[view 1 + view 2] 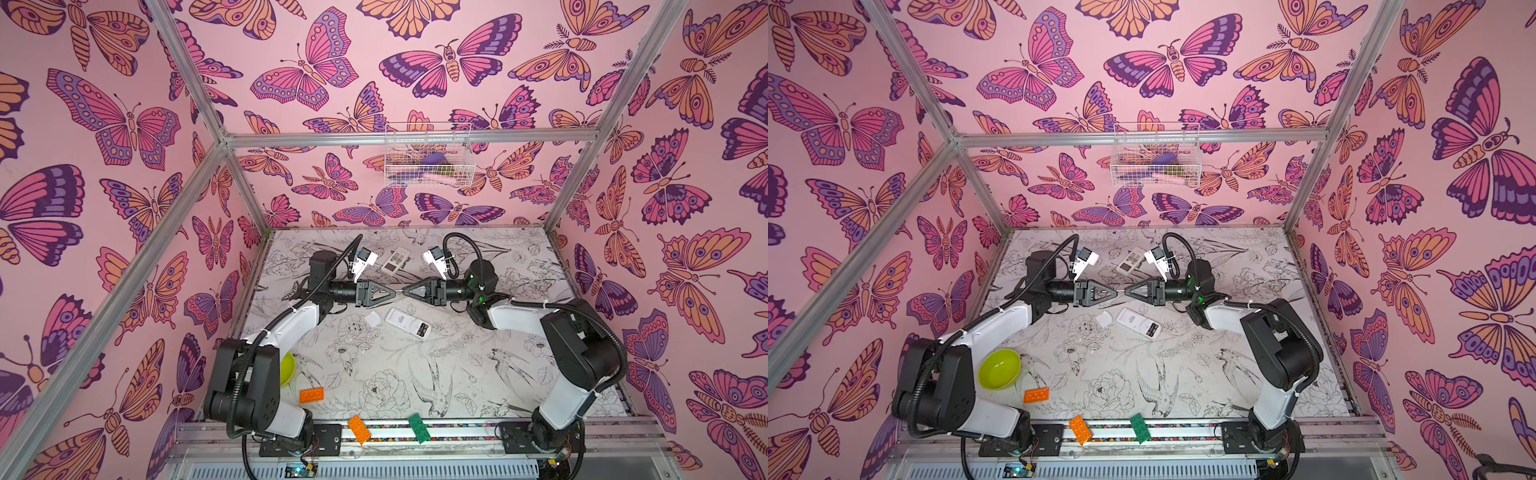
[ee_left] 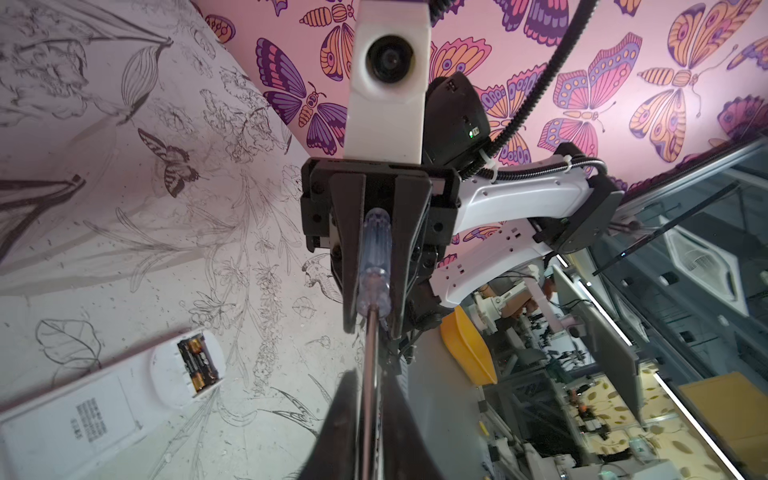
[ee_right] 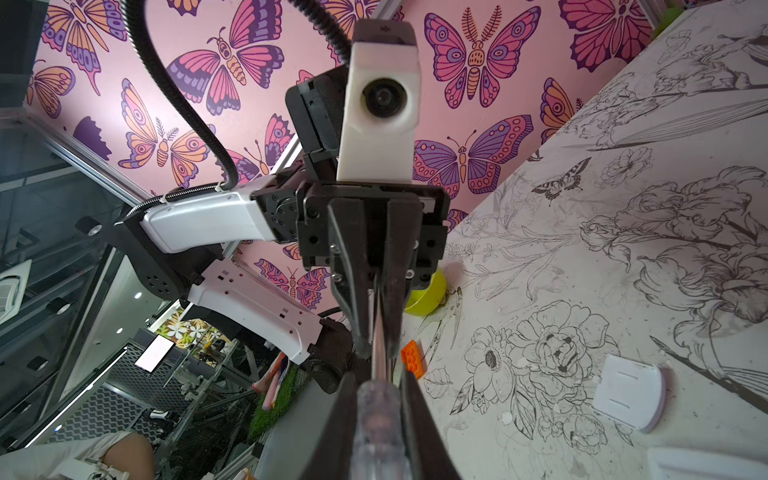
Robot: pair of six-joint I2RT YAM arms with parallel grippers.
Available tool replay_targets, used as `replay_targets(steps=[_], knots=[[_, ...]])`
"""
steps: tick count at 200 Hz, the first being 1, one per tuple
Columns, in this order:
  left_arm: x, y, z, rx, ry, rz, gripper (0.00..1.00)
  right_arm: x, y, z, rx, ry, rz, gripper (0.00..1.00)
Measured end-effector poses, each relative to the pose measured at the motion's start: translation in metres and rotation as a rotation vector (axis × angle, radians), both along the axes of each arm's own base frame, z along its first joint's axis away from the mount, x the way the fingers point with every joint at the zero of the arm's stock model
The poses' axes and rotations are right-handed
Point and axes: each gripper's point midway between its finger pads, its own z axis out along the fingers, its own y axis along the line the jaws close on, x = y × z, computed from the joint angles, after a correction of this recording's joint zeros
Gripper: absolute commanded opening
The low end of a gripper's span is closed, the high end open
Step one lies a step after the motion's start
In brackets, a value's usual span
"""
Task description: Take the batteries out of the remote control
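Mid-air handover above the remote, just below frame centre.
My right gripper is clamped on the screwdriver handle; whether my left gripper grips the shaft I cannot tell (I'd free it fully before retreating). The batteries lie in the remote's open bay.

The left arm is rising from its base and bending inward at the elbow, with its wrist lying level in mid-air. The right arm is mirroring that pose from its own side. The left gripper and right gripper are pointing straight at each other, tips nearly meeting. The right gripper is clamping its fingers on the clear handle of a screwdriver. The left gripper's jaws seem to be standing slightly apart around the metal shaft, though the gap is hard to judge.
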Motion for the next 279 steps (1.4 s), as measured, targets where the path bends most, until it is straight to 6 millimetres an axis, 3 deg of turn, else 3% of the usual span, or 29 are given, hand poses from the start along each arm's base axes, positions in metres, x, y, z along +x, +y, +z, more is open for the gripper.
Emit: replay_targets(steps=[23, 54, 79, 94, 123, 153, 180, 224, 279], knots=[[0.003, 0.003, -0.002, 0.008, -0.025, 0.012, 0.55, -0.003, -0.005, -0.007, -0.027, 0.011, -0.014, 0.00], [0.014, 0.013, 0.003, 0.062, -0.082, 0.045, 0.61, -0.001, -0.034, -0.014, -0.081, 0.017, -0.095, 0.01], [0.034, 0.016, 0.022, 0.147, -0.246, 0.070, 0.69, -0.002, -0.056, -0.001, -0.138, -0.069, -0.170, 0.01], [0.040, 0.018, 0.022, 0.197, -0.317, 0.072, 0.74, -0.011, -0.067, 0.007, -0.180, -0.141, -0.197, 0.01], [0.045, 0.014, -0.007, 0.312, -0.398, 0.022, 0.83, -0.022, -0.088, 0.006, -0.292, -0.237, -0.259, 0.01], [0.035, -0.006, -0.047, 0.423, -0.483, -0.130, 0.90, -0.032, -0.111, 0.000, -0.416, -0.343, -0.343, 0.00], [0.025, -0.022, -0.070, 0.462, -0.564, -0.257, 1.00, -0.042, -0.133, -0.011, -0.515, -0.427, -0.422, 0.00], [0.018, -0.042, -0.103, 0.522, -0.709, -0.431, 1.00, -0.049, -0.164, -0.045, -0.665, -0.503, -0.534, 0.00], [0.013, -0.059, -0.149, 0.592, -0.856, -0.624, 0.97, -0.040, -0.178, -0.053, -0.750, -0.541, -0.591, 0.00]])
